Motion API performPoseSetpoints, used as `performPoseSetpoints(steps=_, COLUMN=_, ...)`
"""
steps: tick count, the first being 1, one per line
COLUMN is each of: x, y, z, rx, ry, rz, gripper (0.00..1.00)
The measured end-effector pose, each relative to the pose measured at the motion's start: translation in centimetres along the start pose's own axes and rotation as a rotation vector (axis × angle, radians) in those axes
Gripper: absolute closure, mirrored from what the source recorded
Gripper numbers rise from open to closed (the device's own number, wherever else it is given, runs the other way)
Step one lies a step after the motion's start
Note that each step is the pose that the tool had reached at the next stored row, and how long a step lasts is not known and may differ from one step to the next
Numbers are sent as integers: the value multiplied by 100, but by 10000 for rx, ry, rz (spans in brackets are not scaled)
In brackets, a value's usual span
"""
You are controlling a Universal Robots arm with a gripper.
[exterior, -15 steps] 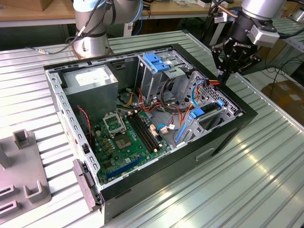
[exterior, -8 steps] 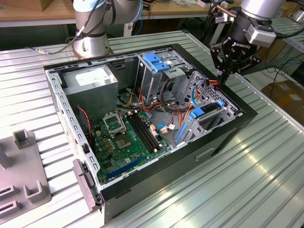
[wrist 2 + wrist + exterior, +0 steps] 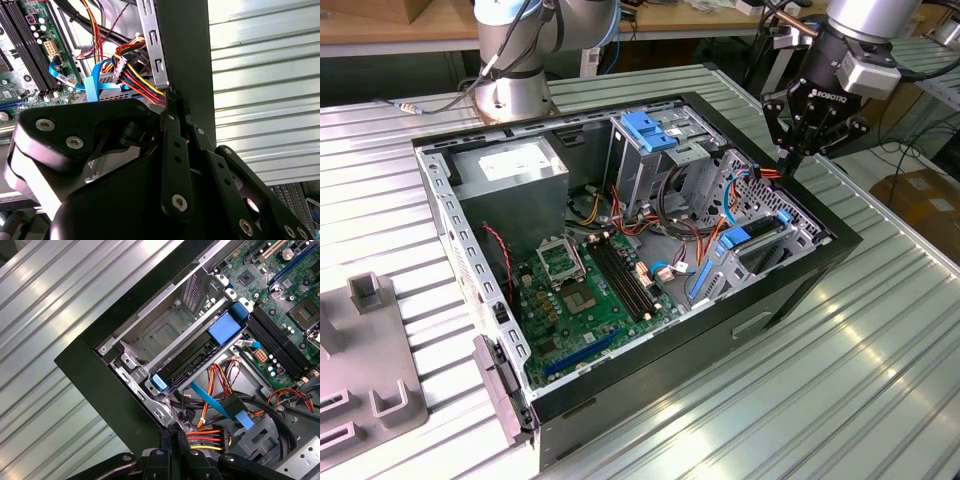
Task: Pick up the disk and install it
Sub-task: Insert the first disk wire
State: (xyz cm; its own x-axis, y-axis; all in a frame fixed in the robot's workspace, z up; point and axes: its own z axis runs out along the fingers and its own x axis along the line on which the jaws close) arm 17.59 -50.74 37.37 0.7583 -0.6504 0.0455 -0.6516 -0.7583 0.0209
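The hand (image 3: 790, 152) hangs over the far corner of the open case (image 3: 840, 240), its black fingers (image 3: 172, 150) drawn together to a narrow point with wires between them, so it is clenched and holding them. Through its tip runs a bundle of red, yellow and black wires (image 3: 207, 438), close against the case wall; the closed fingers look suited to slipping into that tight gap or pressing something, though which I cannot tell. Beyond the wires, a little further into the case, the disk (image 3: 192, 359) sits edge-on in its metal bay (image 3: 160, 335), blue rail ends (image 3: 226, 329) showing at either side, which suggests it is already seated where it belongs. A flat blue cable (image 3: 220, 405) lies loose between disk and wires. Further off lies the green board (image 3: 585, 290), and outside the case the ribbed tabletop (image 3: 840, 380).
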Motion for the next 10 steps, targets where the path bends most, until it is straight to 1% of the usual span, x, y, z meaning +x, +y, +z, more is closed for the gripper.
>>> performPoseSetpoints(steps=5, x=0, y=0, z=0, rx=0, ry=-1, rz=16, gripper=83)
performPoseSetpoints(steps=8, x=0, y=1, z=2, rx=-17, ry=-8, rz=389, gripper=83)
performPoseSetpoints(steps=10, x=-10, y=9, z=6, rx=-18, ry=-12, rz=445, gripper=83)
